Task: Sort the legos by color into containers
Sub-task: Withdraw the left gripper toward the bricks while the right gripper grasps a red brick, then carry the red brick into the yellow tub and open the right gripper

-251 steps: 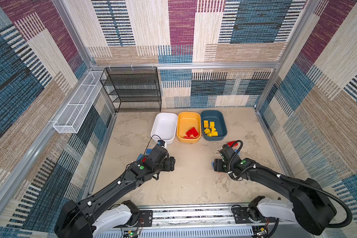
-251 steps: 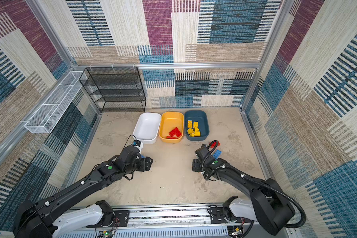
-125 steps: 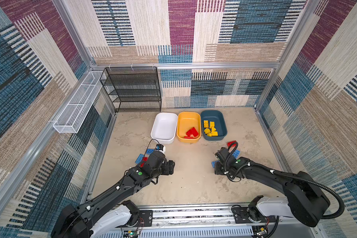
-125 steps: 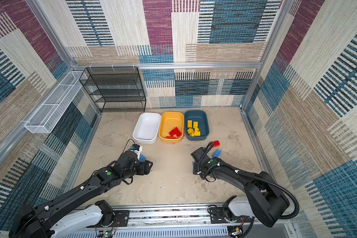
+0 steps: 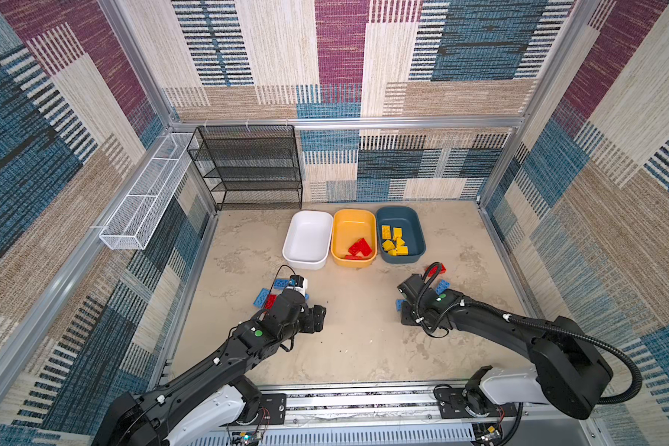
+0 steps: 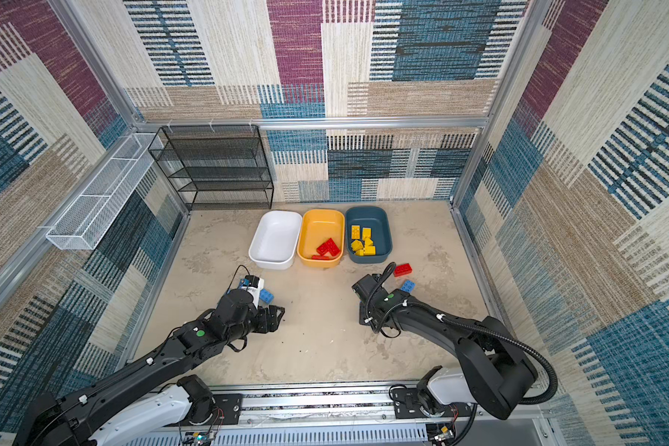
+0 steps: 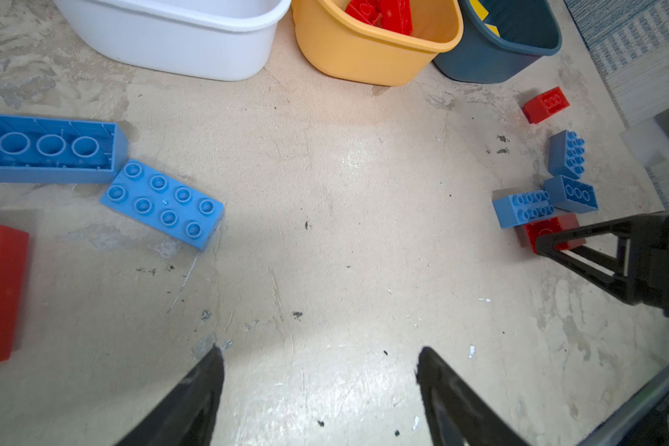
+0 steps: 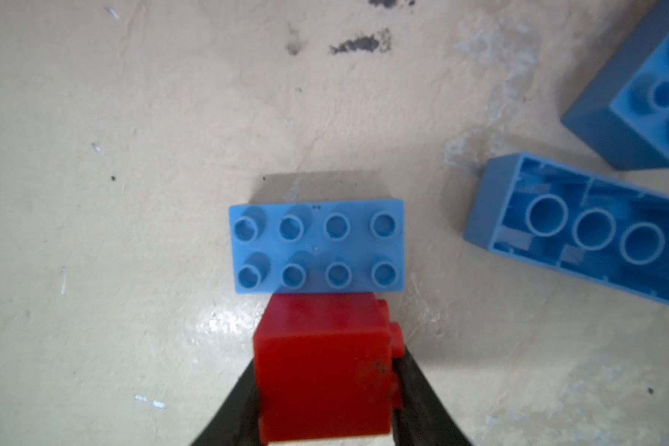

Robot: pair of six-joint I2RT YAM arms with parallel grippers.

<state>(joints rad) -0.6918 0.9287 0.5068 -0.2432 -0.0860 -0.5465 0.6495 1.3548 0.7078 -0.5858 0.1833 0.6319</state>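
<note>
Within right tool grip: glossy red brick, studs sideways.

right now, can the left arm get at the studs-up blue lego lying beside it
probably yes: the left gripper is open and empty, and the studs-up blue lego lies flat on bare floor nearby, nothing over it. an upturned blue lego close at one corner might get nudged

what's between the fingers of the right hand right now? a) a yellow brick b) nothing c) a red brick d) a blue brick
c: the right wrist view shows a red brick gripped on both sides by the black fingers of the right hand, while a blue brick lies loose just past it.
</note>
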